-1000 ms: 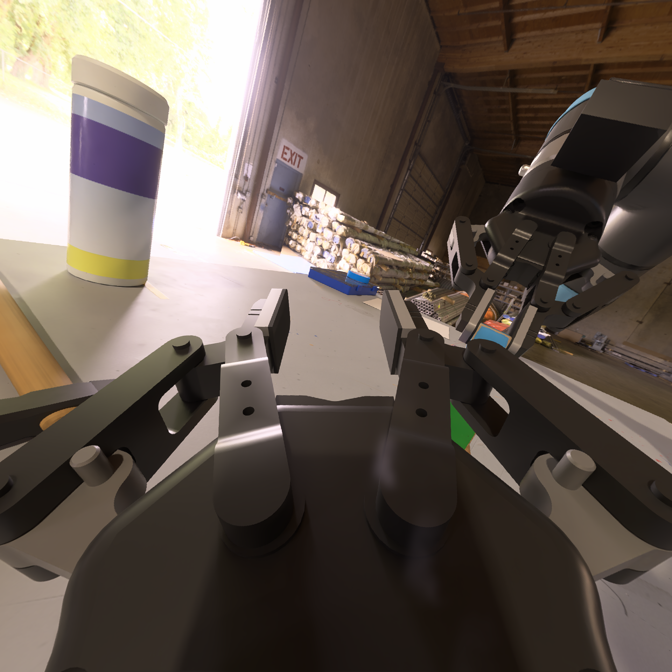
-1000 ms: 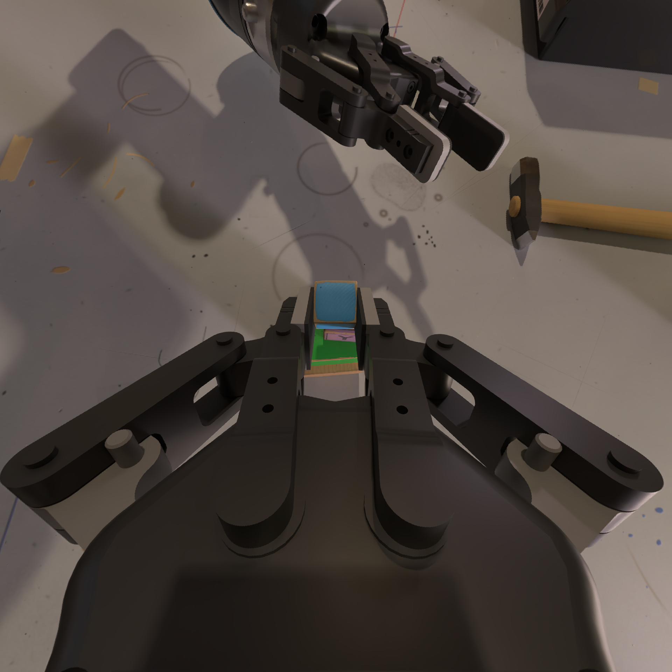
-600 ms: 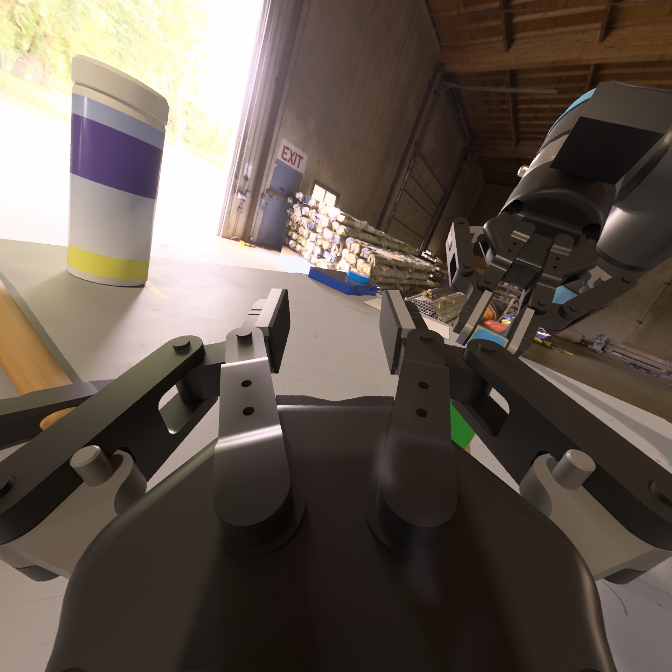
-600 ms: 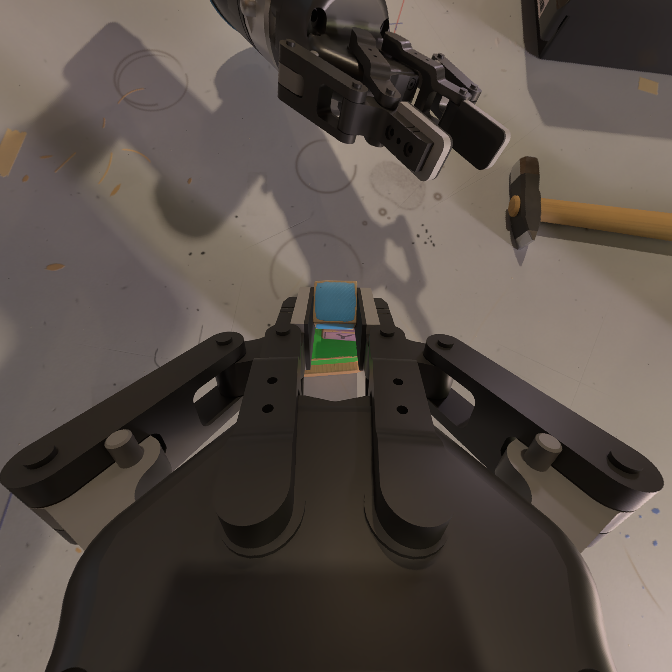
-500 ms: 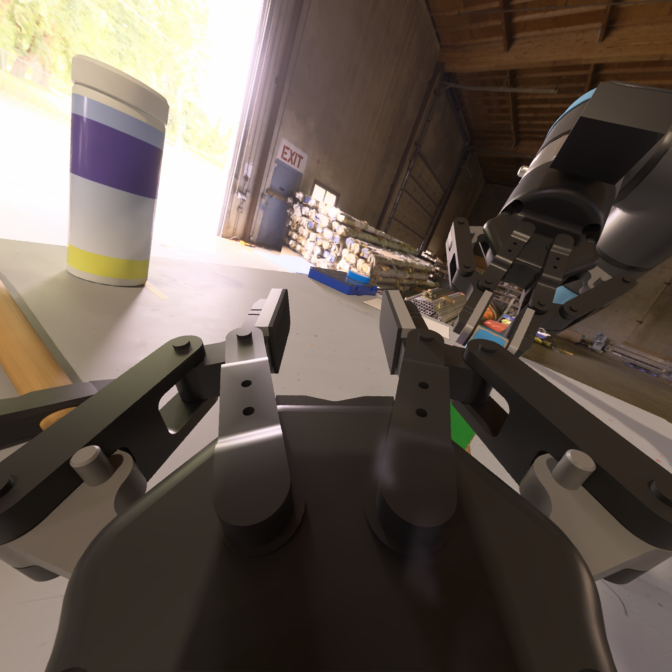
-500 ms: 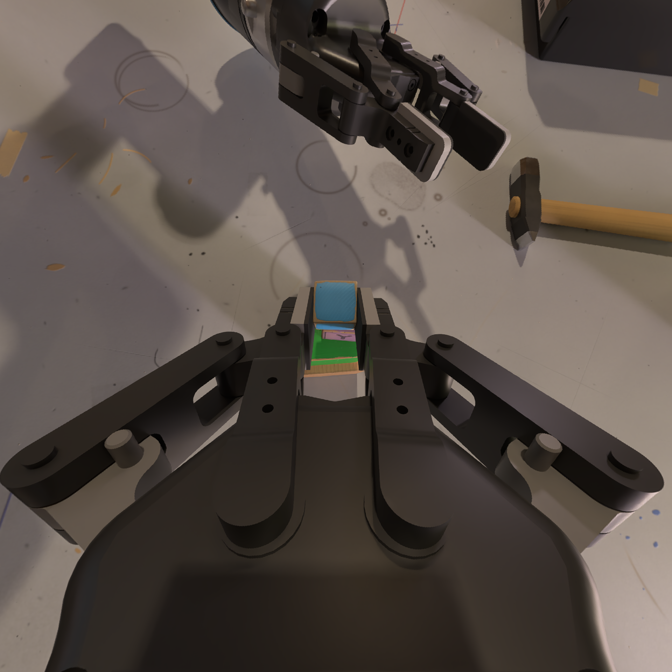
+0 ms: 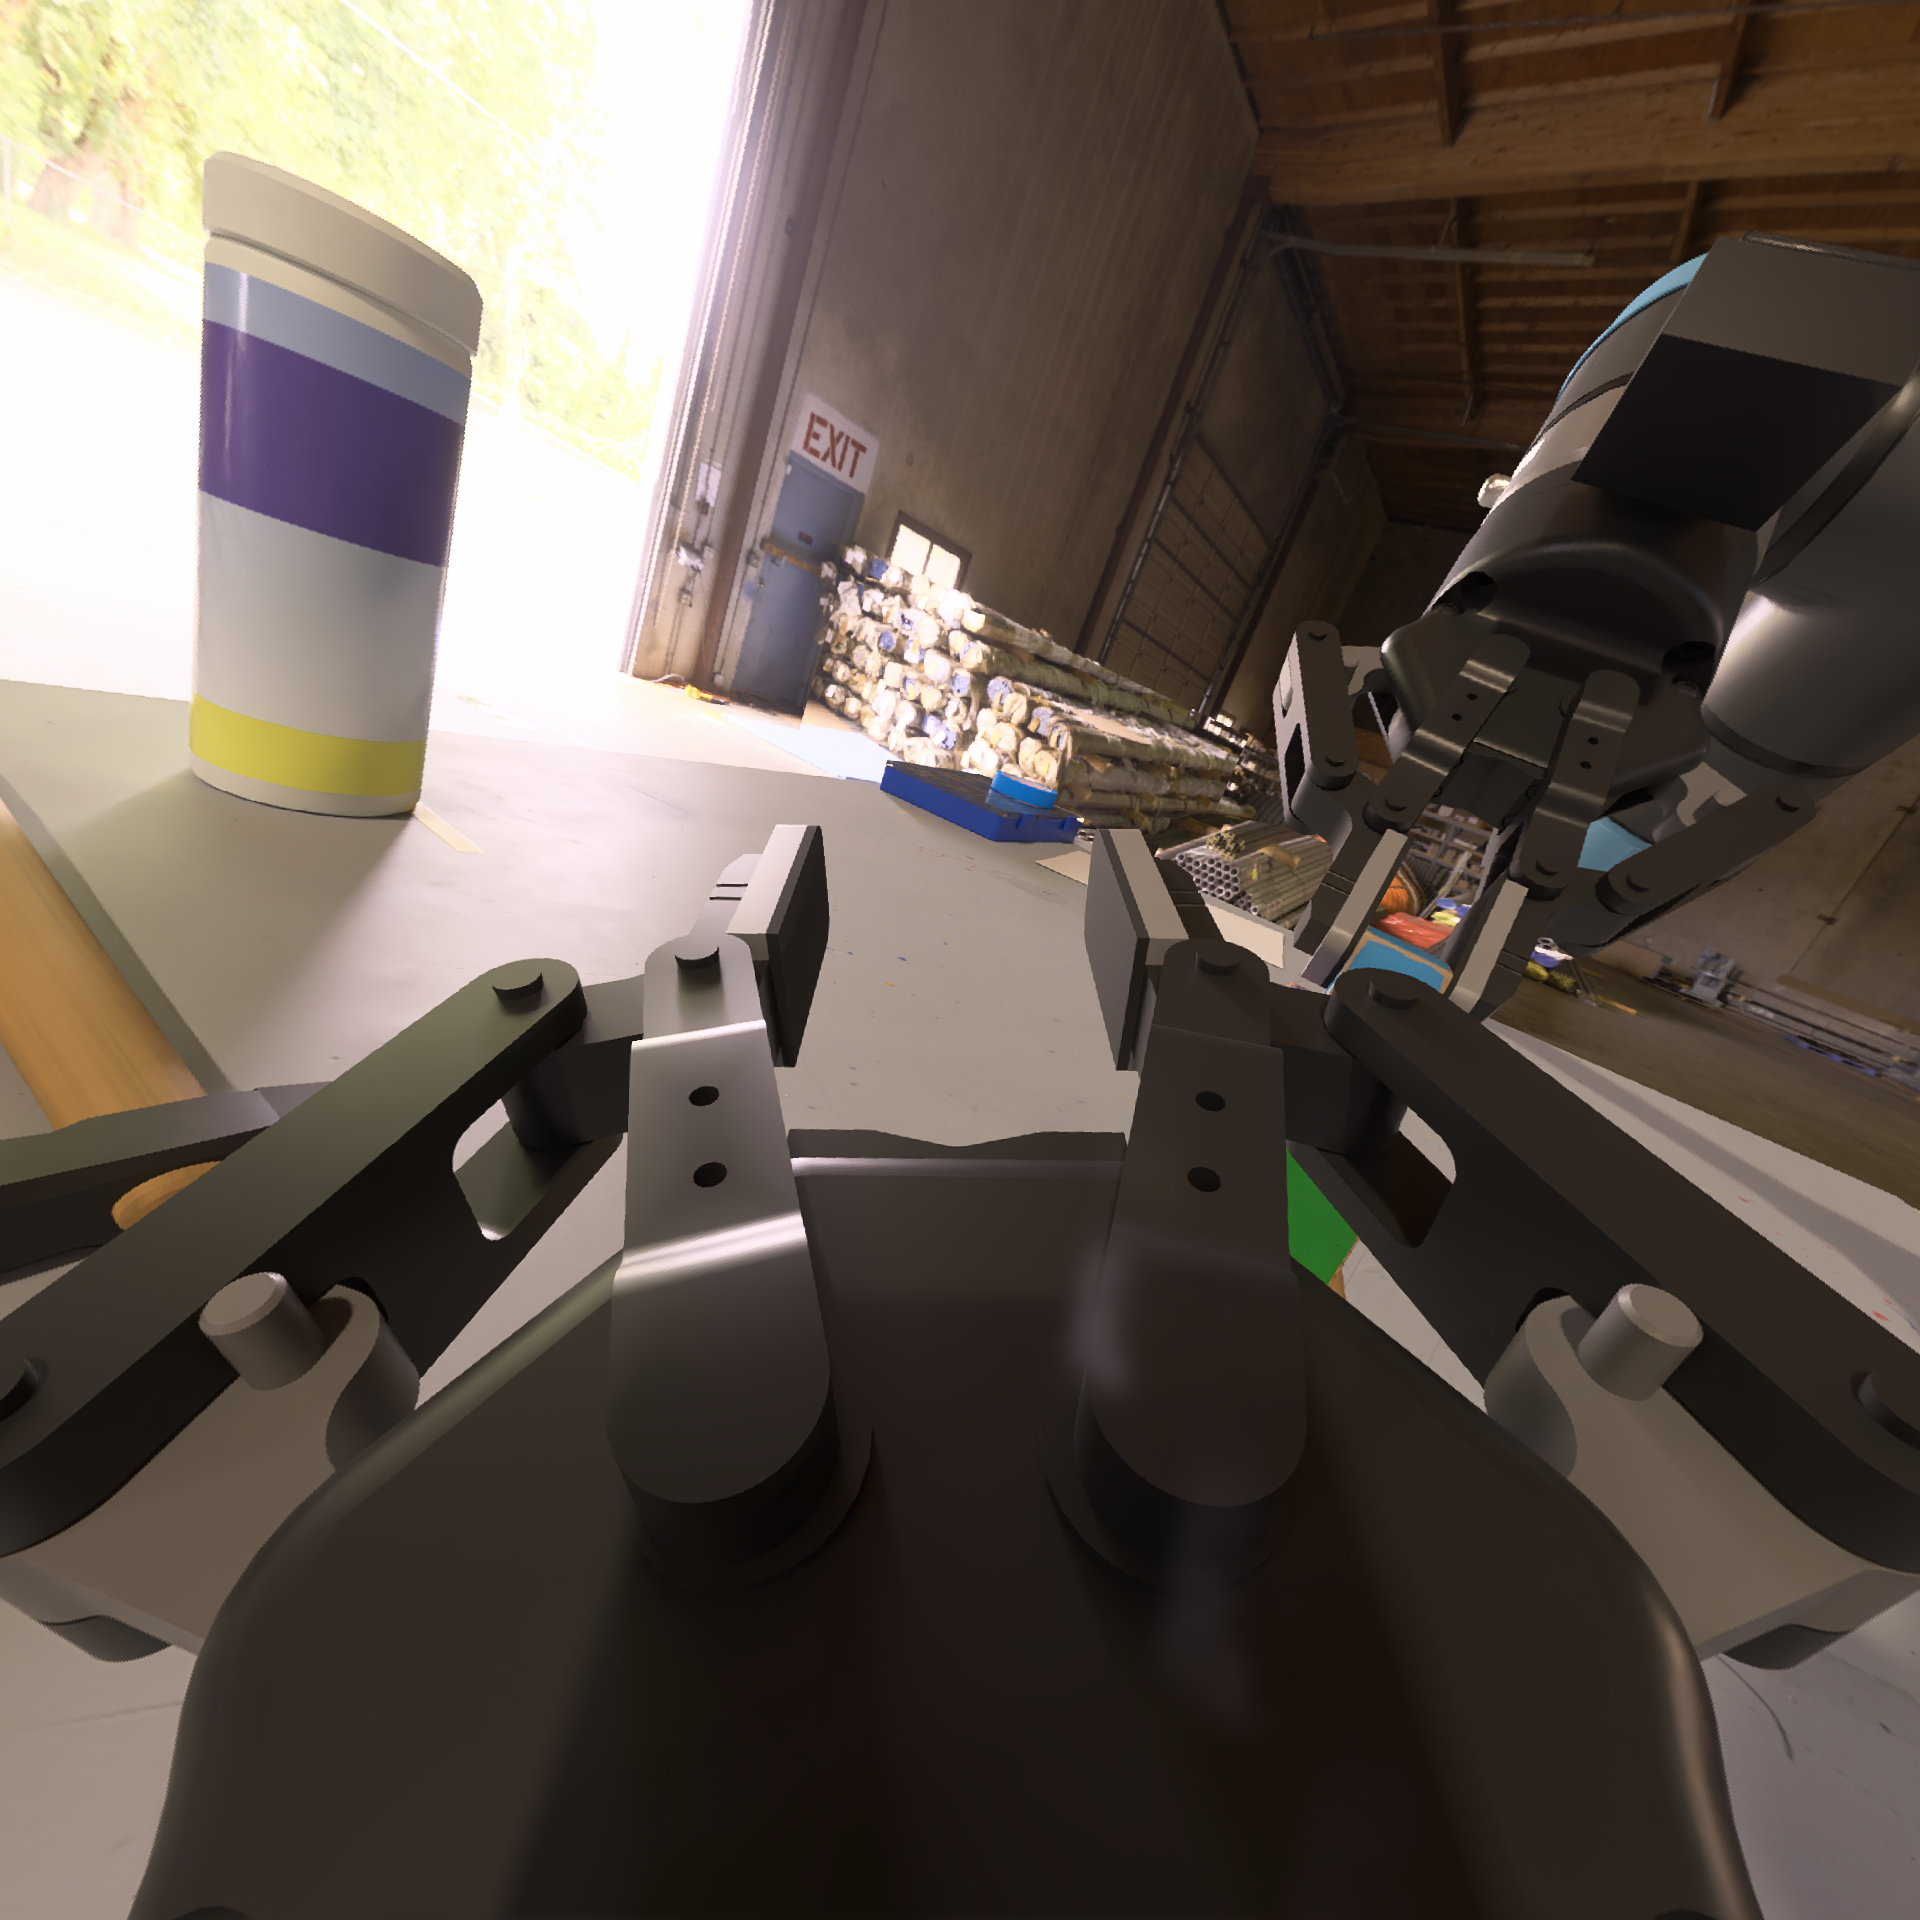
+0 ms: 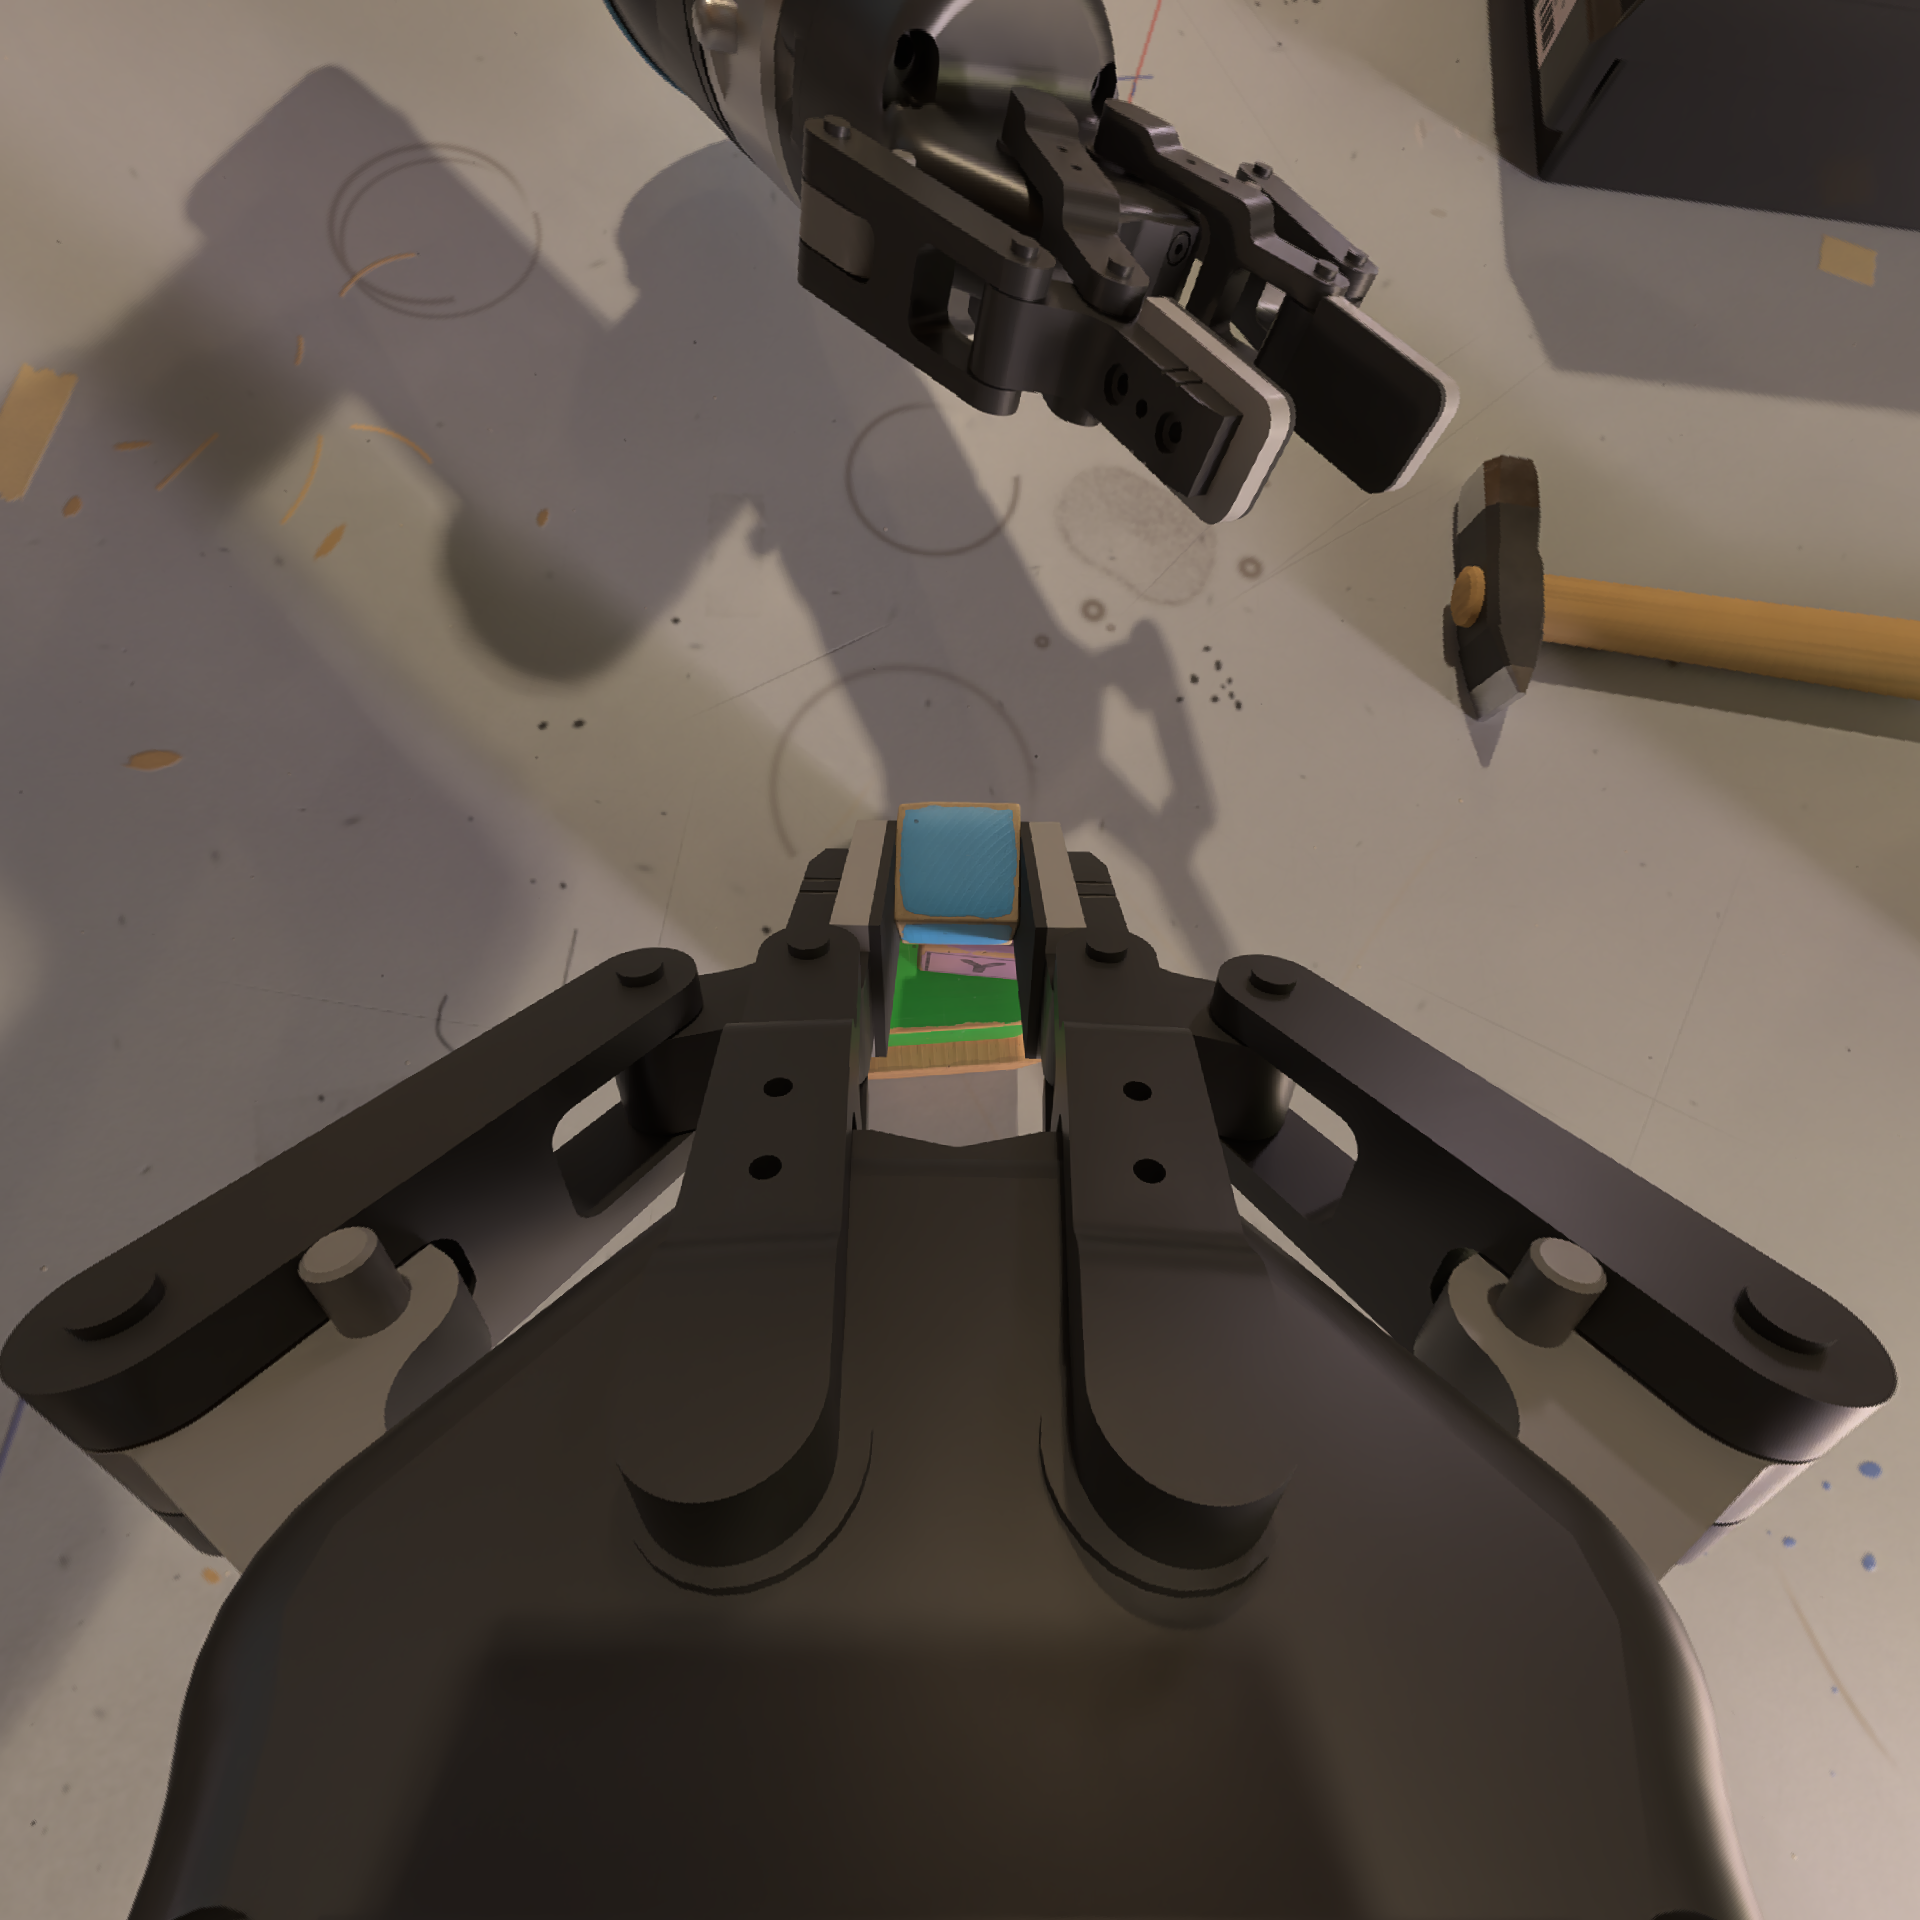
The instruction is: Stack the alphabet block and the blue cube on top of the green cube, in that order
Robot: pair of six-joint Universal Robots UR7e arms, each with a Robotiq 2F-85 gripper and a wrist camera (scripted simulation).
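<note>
two robot grippers and three small blocks over a pale, stained tabletop (image 8: 312, 935). seen from the right wrist, the right gripper (image 8: 956, 873) points down with its two fingers pressed against the sides of one blue cube (image 8: 956, 862), clamping it. just below that cube, between the fingers, sit one alphabet block (image 8: 971, 963), pink-faced, and one green cube (image 8: 951, 1003) under it; whether the blue cube touches the alphabet block cannot be told. at one o'clock the left gripper (image 8: 1340, 436) hangs above the table, its two fingers parted with nothing between them. one hammer (image 8: 1662, 634) with a wooden handle lies at two o'clock, and one dark box (image 8: 1714, 94) sits in the top right corner. from the left wrist, one tall canister (image 7: 322, 540) banded purple, white and yellow stands at ten o'clock.
</note>
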